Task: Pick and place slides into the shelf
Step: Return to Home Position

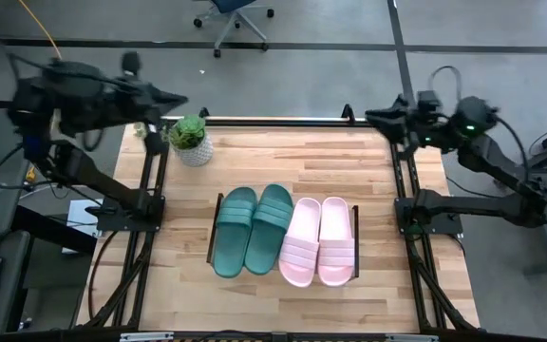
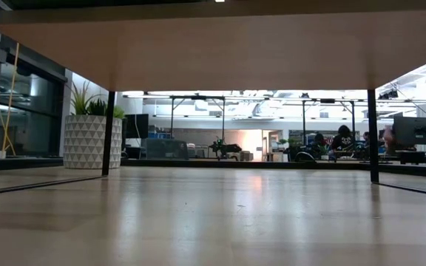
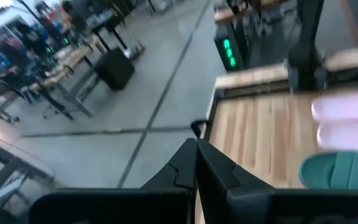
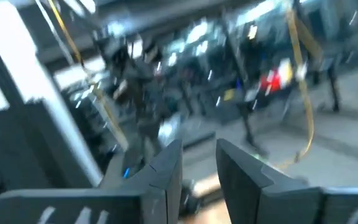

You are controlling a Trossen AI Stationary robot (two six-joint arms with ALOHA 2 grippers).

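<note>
In the high view, two teal slides [image 1: 253, 228] and two pale pink slides [image 1: 319, 240] lie side by side, soles down, on the shelf [image 1: 218, 204], at the middle of the table. The left wrist view catches a teal slide [image 3: 337, 171] and the pink slides [image 3: 347, 121]. The low view looks under the shelf's wood surface [image 2: 213, 52], between its black legs. My left gripper [image 1: 174, 98] hangs raised over the table's far left corner, shut [image 3: 196, 165]. My right gripper [image 1: 373, 114] hangs raised by the far right corner, open by a narrow gap [image 4: 199, 163]. Neither touches anything.
A small potted plant [image 1: 192, 141] in a white patterned pot [image 2: 87, 140] stands near the table's far left corner. A larger black frame [image 1: 150, 204] edges the table on both sides. Bare wood lies between the shelf and the near edge.
</note>
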